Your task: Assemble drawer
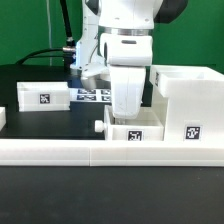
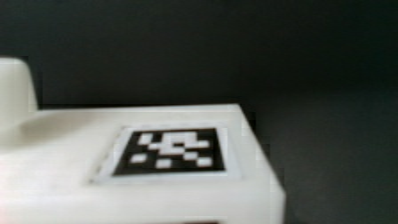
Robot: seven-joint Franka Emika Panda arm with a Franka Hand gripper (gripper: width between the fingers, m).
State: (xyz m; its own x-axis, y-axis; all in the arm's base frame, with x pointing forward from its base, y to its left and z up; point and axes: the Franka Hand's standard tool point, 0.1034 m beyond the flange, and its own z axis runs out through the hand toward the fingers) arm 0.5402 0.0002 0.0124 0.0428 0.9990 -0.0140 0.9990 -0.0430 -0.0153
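the arm comes straight down in the middle of the black table (image 1: 60, 125), and its gripper (image 1: 128, 112) sits low over a small drawer piece (image 1: 135, 130) close to the table edge nearest the exterior camera. the wide white wrist housing covers the fingers, so i cannot tell whether the claw is spread, pinched, or holding the piece. a short stub (image 1: 98, 127) pokes from the piece's side on the exterior view's left; what it is stays hard to make out.

just beside the piece, toward the near corner on the exterior view's right, stands an open white box (image 1: 185, 95), cut off by the frame. another open white box (image 1: 40, 97) lies well apart, toward the edge on the exterior view's left. the marker board (image 1: 95, 95) lies behind the arm, half hidden by it. a long white rail (image 1: 80, 152) runs along the near edge.

the wrist view is blurred: only a tagged white corner (image 2: 169, 150), with no fingers showing.
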